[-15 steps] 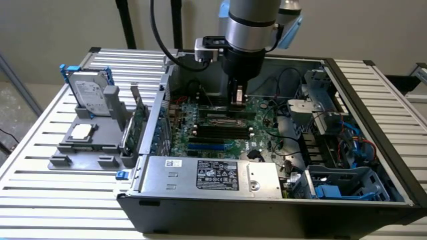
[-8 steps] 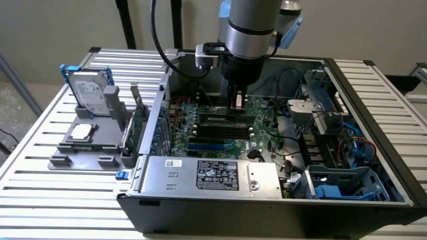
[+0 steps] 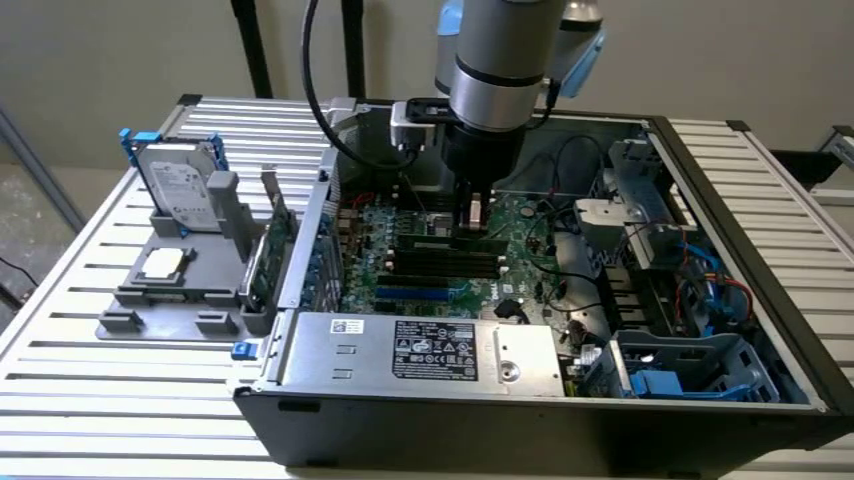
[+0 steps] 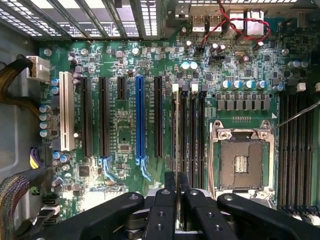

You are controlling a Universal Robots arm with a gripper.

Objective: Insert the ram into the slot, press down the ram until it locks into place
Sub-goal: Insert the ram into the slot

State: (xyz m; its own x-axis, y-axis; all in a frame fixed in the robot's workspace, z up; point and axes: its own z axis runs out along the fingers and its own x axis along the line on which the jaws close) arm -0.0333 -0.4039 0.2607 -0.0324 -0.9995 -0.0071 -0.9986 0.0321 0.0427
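My gripper [image 3: 470, 228] reaches down into the open computer case over the motherboard's parallel black memory slots [image 3: 441, 265]. The ram [image 3: 447, 243], a thin green stick with dark chips, stands on edge along the rearmost of these slots, with the fingers closed on its middle. In the wrist view the two black fingers [image 4: 169, 202] sit close together around the ram's thin top edge [image 4: 176, 135]. That edge runs along the slot nearest the blue slot, beside the neighbouring black slots [image 4: 193, 135]. Whether the end clips [image 4: 175, 88] have locked is unclear.
The motherboard also carries a blue slot [image 4: 140, 120] and an open CPU socket [image 4: 242, 160]. A metal power supply [image 3: 420, 350] fills the case's front. Outside the case, a grey fixture [image 3: 167, 290] holds a hard drive [image 3: 180, 185] and an upright green expansion card [image 3: 274, 250].
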